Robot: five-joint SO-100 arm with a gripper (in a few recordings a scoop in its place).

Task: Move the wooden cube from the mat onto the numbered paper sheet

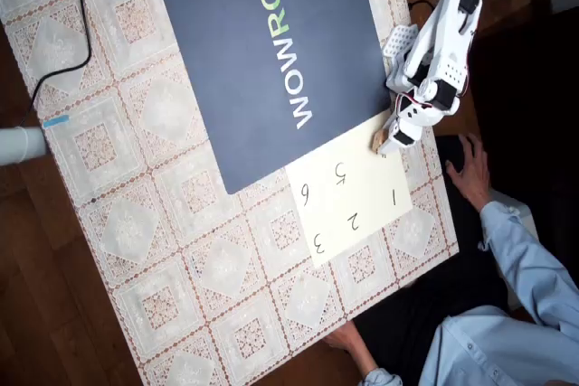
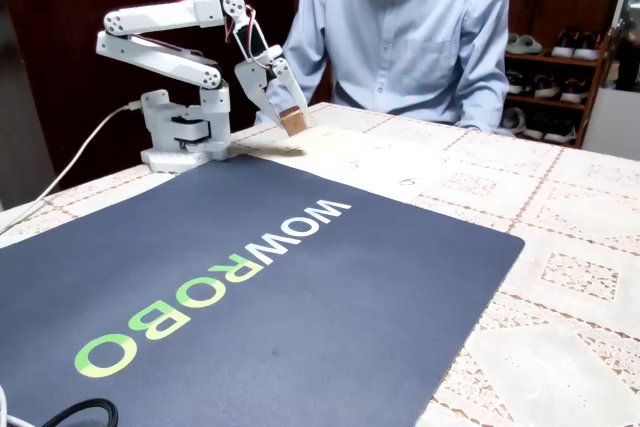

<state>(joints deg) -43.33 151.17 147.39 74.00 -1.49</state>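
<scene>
cube almost at the paper

the gripper (image 2: 291, 119) was clamped on the wooden cube (image 2: 294, 123) — in the air, off the mat (image 2: 300, 287). only setting it down was left. from above it hung at the numbered paper sheet (image 1: 357, 196)'s 1 o'clock corner — the fixed view showed the gap underneath.

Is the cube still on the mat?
No. In the fixed view the gripper holds the cube in the air, off the mat.

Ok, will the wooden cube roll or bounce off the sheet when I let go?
Probably not. The wooden cube is flat-faced, so it should settle rather than roll. It looks small and light, held in the gripper above the numbered paper sheet, so a small hop is possible.
</scene>
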